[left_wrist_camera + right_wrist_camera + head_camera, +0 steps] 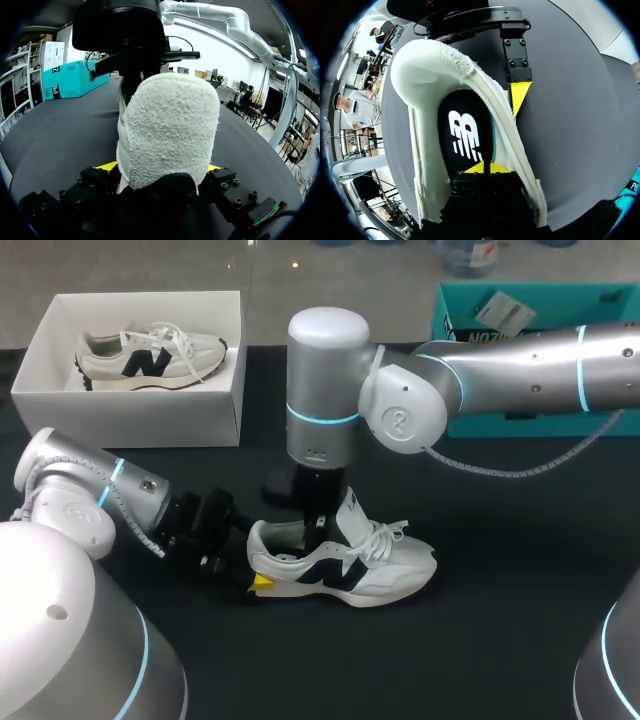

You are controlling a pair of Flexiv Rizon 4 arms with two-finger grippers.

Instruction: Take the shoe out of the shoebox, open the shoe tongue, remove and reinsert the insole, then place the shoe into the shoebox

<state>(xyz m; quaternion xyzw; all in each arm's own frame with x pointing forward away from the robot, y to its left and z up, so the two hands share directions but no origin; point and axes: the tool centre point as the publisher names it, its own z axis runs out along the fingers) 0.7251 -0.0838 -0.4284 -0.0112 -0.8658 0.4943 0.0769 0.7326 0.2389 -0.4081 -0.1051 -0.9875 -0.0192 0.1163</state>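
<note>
In the head view, the white sneaker (375, 570) stands on its sole mid-desk (500, 540). The left tool (260, 570) clamps its heel, and the right tool (313, 528) dips from above into its opening, beside the raised tongue. Well apart, at the far left, a white shoebox (140, 420) holds a second sneaker (150, 355). A teal box (530, 315) sits at the far right.

In the left wrist view, the sneaker's heel fills the gap between the tool's fingers, with a yellow tip touching each side.

In the right wrist view, the right tool's tips are pressed together inside the sneaker, on the black insole (465, 132). Whether they pinch it, I cannot tell.
</note>
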